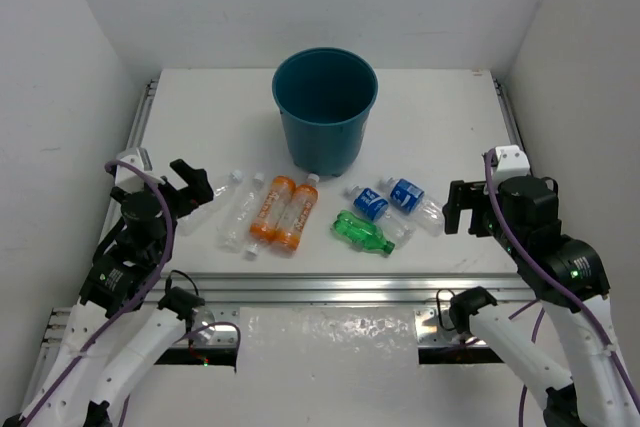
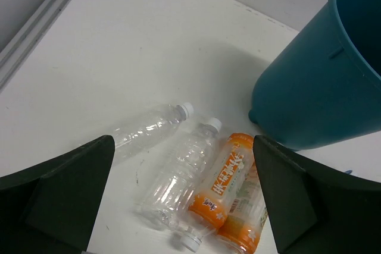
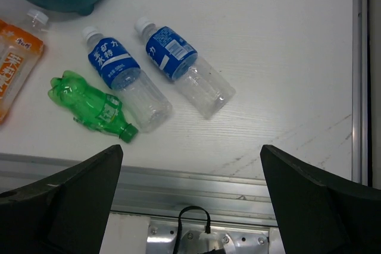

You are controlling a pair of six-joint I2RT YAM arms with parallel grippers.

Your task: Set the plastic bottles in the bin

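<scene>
2 splayed end effectors (image 1: 195, 185) (image 1: 458, 209), 7 plastic bottles (image 1: 297, 215), 1 teal bin (image 1: 320, 137) behind

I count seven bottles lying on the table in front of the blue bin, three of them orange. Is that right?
Not quite: there are only two orange bottles, not three. The top view shows them side by side among the seven lying on the table in front of the bin.

Left arm (image 1: 135, 232), right arm (image 1: 545, 237): white links, black joints, purple cables (image 1: 168, 232), dark wedge fingers (image 2: 65, 194); green LED (image 1: 575, 272) on right.
</scene>
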